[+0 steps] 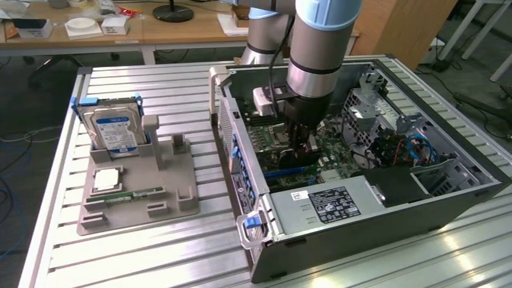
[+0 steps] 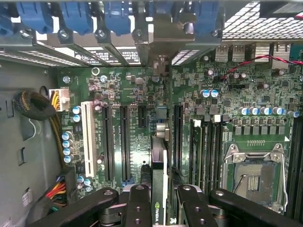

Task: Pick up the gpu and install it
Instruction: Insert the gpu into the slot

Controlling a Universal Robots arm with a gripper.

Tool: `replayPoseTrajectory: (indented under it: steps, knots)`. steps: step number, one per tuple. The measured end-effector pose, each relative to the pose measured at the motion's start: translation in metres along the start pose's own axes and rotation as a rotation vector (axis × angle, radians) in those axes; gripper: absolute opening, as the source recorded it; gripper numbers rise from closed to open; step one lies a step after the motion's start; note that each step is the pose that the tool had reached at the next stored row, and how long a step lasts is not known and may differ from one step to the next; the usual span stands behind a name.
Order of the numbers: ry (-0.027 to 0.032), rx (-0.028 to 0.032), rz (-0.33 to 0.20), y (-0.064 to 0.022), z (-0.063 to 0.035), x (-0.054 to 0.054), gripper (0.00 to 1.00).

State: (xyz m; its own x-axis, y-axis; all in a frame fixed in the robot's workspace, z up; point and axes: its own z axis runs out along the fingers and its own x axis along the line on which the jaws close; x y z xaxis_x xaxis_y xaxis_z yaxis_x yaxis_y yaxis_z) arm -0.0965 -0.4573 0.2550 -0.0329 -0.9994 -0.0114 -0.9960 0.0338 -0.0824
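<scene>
Aluminium slats of the table [image 1: 160, 252] are carrying an open computer case [image 1: 384, 222], with wooden desks [image 1: 120, 27] behind. Inside, the gripper [image 2: 160, 208] is clamping the gpu [image 2: 160, 161] edge-on over the motherboard [image 2: 128, 94]; its lower edge is sitting hidden among the slots.
</scene>
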Motion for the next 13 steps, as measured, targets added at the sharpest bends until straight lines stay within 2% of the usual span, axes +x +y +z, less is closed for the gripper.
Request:
replayPoseTrajectory:
  steps: [13]
  knots:
    - [-0.0001,0.0034,0.000,0.0037,0.0019,-0.0006,0.26]
